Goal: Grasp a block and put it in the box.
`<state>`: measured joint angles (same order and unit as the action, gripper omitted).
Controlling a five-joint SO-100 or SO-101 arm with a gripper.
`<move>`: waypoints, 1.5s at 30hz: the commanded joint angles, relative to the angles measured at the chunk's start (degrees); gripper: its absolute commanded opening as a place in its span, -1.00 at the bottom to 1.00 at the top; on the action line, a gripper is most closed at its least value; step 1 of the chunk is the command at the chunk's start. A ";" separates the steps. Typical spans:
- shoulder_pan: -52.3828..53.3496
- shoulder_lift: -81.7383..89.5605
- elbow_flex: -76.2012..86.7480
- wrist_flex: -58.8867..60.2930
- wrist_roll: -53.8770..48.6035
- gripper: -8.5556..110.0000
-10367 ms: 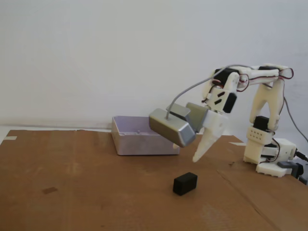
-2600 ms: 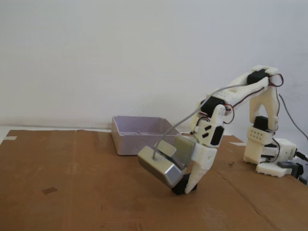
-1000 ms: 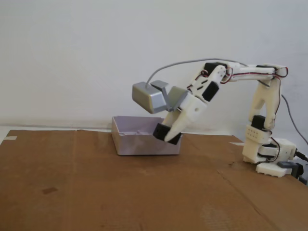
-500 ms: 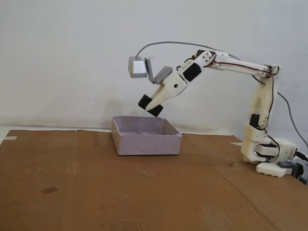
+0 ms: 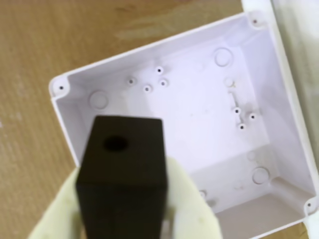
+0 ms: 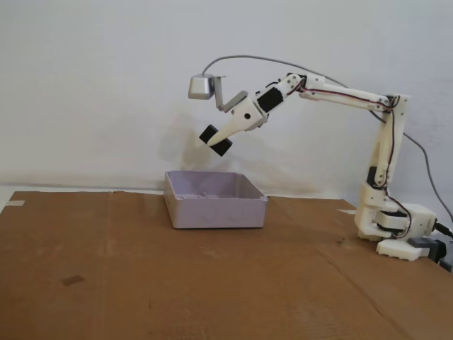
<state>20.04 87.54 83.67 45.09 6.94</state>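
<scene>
My gripper (image 6: 217, 139) is shut on the black block (image 6: 216, 139) and holds it high in the air above the box (image 6: 212, 210) in the fixed view. In the wrist view the block (image 5: 122, 174) fills the lower left, clamped between the pale fingers (image 5: 194, 209), with a round hole in its top face. Beneath it lies the pale lilac box (image 5: 209, 114), open and with nothing in it, its floor dotted with small studs. The block hangs over the box's near-left part in that view.
The box stands on a brown cardboard sheet (image 6: 141, 283) at its back edge, near the white wall. The arm's white base (image 6: 393, 230) sits at the right. A silver-grey camera module (image 6: 202, 86) with a grey cable rides above the gripper.
The arm has lifted the block from the cardboard, carried it left over the box, and in the last half second raised it a little higher.
</scene>
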 commanded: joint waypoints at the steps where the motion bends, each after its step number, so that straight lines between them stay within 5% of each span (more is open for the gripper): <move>1: 2.55 0.26 -6.42 -3.25 0.18 -0.85; 12: 4.39 -9.58 -6.42 -12.74 0.18 -0.85; 45: 9.14 -17.31 0.18 -12.74 0.09 -0.86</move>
<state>30.06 67.41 85.78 35.42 6.94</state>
